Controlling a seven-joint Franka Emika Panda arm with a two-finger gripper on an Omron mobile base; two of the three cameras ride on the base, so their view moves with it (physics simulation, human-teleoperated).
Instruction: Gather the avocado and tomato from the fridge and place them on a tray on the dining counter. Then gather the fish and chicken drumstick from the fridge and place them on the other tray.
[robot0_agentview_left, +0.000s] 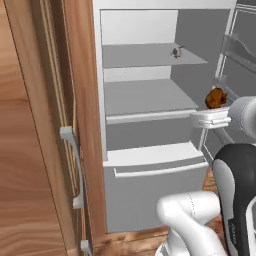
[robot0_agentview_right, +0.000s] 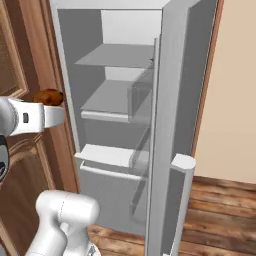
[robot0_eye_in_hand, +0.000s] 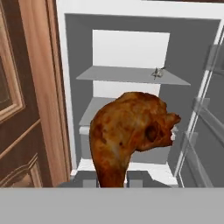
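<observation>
I have the chicken drumstick (robot0_eye_in_hand: 129, 131) clamped in the end effector (robot0_eye_in_hand: 111, 181), whose fingers are closed tight around the narrow bone end while the fat, browned end sticks up in front of the hand camera. From the left base camera I see the drumstick (robot0_agentview_left: 216, 98) sitting just above the white hand, out in front of the open fridge (robot0_agentview_left: 150, 125) and near its right edge. From the right base camera the drumstick (robot0_agentview_right: 48, 96) shows as a brown lump on top of the hand, against the wooden cabinet (robot0_agentview_right: 20, 75) to the left of the fridge (robot0_agentview_right: 115, 115).

The fridge door (robot0_agentview_right: 167, 150) stands swung open to the right, with its round bar handle (robot0_agentview_right: 181, 200) at the near edge and clear door racks on its inner face. Inside, the upper shelf (robot0_agentview_left: 150, 55) carries one small grey thing (robot0_agentview_left: 176, 51) near its right side; I cannot make out what it is, and in the hand camera it is the same small speck (robot0_eye_in_hand: 157, 73) on the shelf beyond the drumstick. The middle shelf (robot0_agentview_left: 147, 97) below it is bare where I can see it. The lower drawer (robot0_agentview_left: 157, 165) is shut, its horizontal bar across the front. To the left of the fridge stands a tall wooden cabinet door with a pale handle (robot0_agentview_left: 75, 167).
</observation>
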